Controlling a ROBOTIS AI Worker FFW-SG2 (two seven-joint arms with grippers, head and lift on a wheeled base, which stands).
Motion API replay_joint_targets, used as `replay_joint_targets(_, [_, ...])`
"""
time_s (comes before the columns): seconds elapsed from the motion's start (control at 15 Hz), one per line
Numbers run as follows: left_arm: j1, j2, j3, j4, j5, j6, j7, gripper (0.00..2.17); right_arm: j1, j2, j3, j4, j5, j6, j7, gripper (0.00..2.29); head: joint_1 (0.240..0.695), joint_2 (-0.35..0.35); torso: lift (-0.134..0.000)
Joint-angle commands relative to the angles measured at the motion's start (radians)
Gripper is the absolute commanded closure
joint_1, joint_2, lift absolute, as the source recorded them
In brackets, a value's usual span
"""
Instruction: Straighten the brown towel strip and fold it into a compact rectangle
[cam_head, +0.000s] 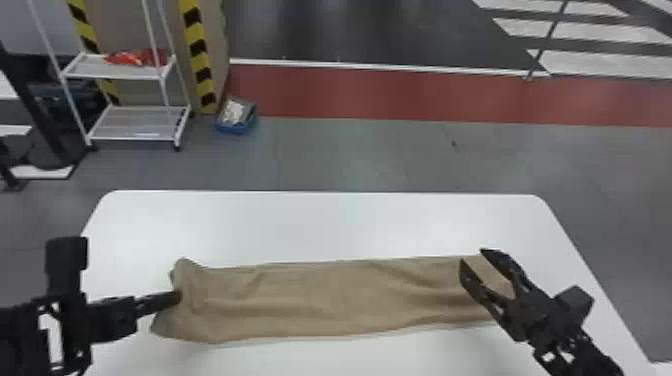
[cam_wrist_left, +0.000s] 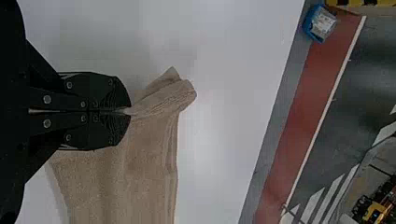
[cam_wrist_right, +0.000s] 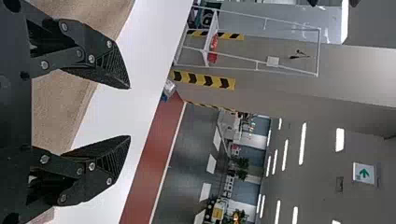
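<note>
The towel (cam_head: 340, 302) lies on the table (cam_head: 320, 225), long axis left to right. My left gripper (cam_head: 178, 298) pinches its left end; my right gripper (cam_head: 473, 256), spread open, hangs over the right end. I'd fold rightward, left leading.

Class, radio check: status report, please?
Left claw shut on brown towel. Right claw open over towel's right end. Nothing seen blocking.
</note>
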Motion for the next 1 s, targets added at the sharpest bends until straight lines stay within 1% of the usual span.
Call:
replay_joint_targets(0.0, [-0.023, -0.008, 0.028, -0.052, 0.089, 0.112, -0.002, 1.38, -0.044, 0.025, 0.046, 0.037, 0.061, -0.005, -0.032, 0.60, 0.695, -0.064, 0.000])
replay_joint_targets(0.07, [-0.040, -0.016, 0.031, -0.059, 0.107, 0.136, -0.002, 1.38, -0.061, 0.028, 0.055, 0.054, 0.078, -0.005, -0.034, 0.72, 0.695, -0.055, 0.000])
replay_joint_targets(0.2, [-0.078, -0.038, 0.042, -0.069, 0.127, 0.195, -0.002, 1.38, -0.072, 0.029, 0.089, 0.065, 0.082, 0.005, -0.032, 1.30, 0.695, -0.046, 0.000])
replay_joint_targets(0.27, [-0.093, -0.047, 0.051, -0.070, 0.135, 0.228, -0.003, 1.38, -0.072, 0.028, 0.095, 0.065, 0.087, 0.023, -0.027, 1.55, 0.695, -0.044, 0.000])
replay_joint_targets(0.33, [-0.110, -0.051, 0.061, -0.072, 0.156, 0.250, -0.003, 1.38, -0.067, 0.028, 0.095, 0.065, 0.097, 0.041, -0.017, 1.73, 0.695, -0.042, 0.000])
replay_joint_targets(0.4, [-0.122, -0.051, 0.070, -0.076, 0.179, 0.274, -0.002, 1.38, -0.058, 0.028, 0.098, 0.063, 0.108, 0.060, -0.010, 1.81, 0.695, -0.042, 0.000])
replay_joint_targets(0.47, [-0.130, -0.051, 0.079, -0.084, 0.196, 0.296, -0.002, 1.38, -0.052, 0.028, 0.109, 0.063, 0.120, 0.087, -0.009, 1.81, 0.695, -0.043, 0.000])
replay_joint_targets(0.6, [-0.136, -0.053, 0.100, -0.110, 0.232, 0.339, 0.000, 1.38, -0.052, 0.029, 0.139, 0.076, 0.134, 0.094, -0.010, 1.81, 0.695, -0.045, 0.000])
replay_joint_targets(0.73, [-0.138, -0.056, 0.108, -0.148, 0.248, 0.382, 0.010, 1.38, -0.061, 0.042, 0.156, 0.080, 0.133, 0.100, -0.010, 1.81, 0.695, -0.037, 0.000])
replay_joint_targets(0.87, [-0.147, -0.056, 0.113, -0.165, 0.274, 0.412, 0.017, 1.38, -0.082, 0.057, 0.192, 0.080, 0.131, 0.133, -0.010, 1.81, 0.695, -0.025, 0.000])
replay_joint_targets(0.93, [-0.148, -0.056, 0.116, -0.171, 0.294, 0.431, 0.018, 1.38, -0.092, 0.072, 0.212, 0.080, 0.133, 0.158, -0.010, 1.81, 0.695, -0.020, 0.000])
